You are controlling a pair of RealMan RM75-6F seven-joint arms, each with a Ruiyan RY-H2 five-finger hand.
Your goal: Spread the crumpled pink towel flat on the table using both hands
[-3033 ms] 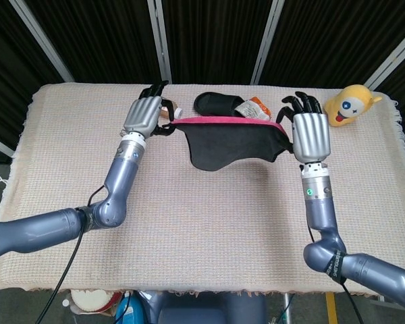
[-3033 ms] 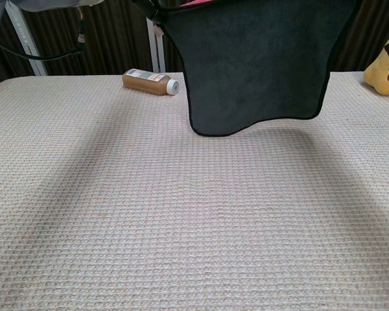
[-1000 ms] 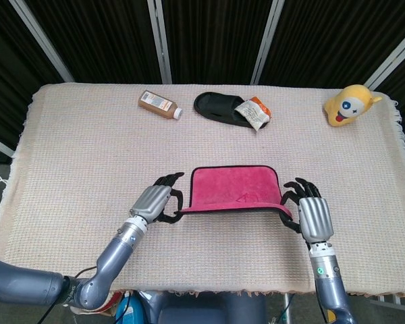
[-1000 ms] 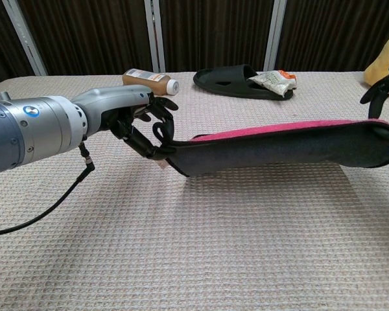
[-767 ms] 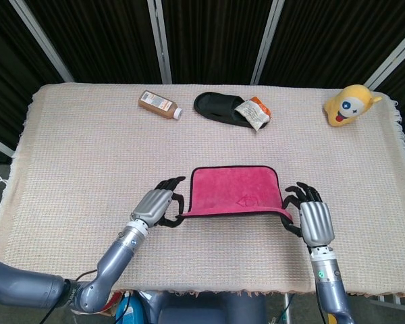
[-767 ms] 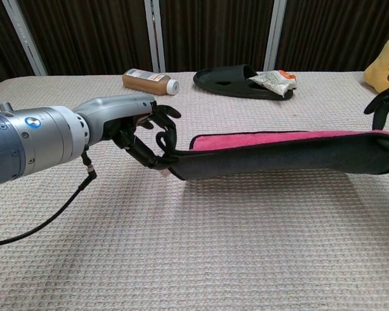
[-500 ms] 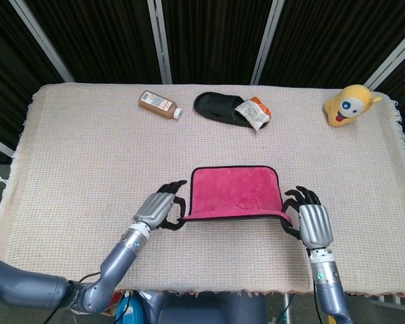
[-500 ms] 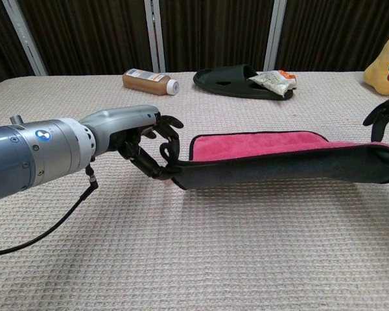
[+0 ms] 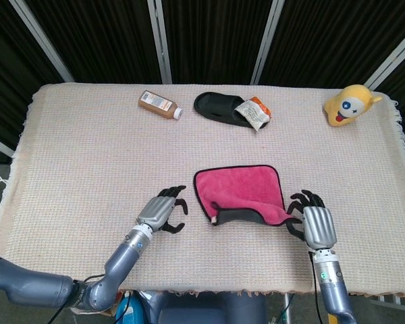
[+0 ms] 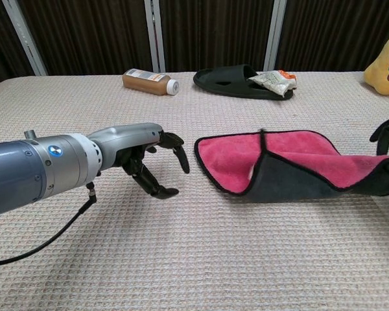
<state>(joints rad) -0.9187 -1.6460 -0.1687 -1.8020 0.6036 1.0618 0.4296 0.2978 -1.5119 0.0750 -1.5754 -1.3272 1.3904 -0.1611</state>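
Pink towel: the pink towel lies on the surface, well back from its front edge and a little right of centre; pink side up with a black trim, lying mostly flat.
Towel fold: the near-left corner is flipped over onto the pink face, so a dark grey underside flap shows along the front edge.
Left robot hand: the left robot hand sits low over the surface just left of the towel, apart from it; its fingers are spread and curved, and it holds nothing.
Right robot hand: the right robot hand is at the towel's near-right corner, dark fingers reaching towards the cloth edge; in the chest view only a fingertip shows at the frame's right border, and I cannot tell whether it grips the corner or merely touches it.
Far edge, left: a brown bottle with a white cap lies on its side.
Far edge, centre: a black slipper with a small snack packet resting against its right end.
Far-right corner: a yellow plush toy.
Surface: covered by a beige waffle-weave cloth.
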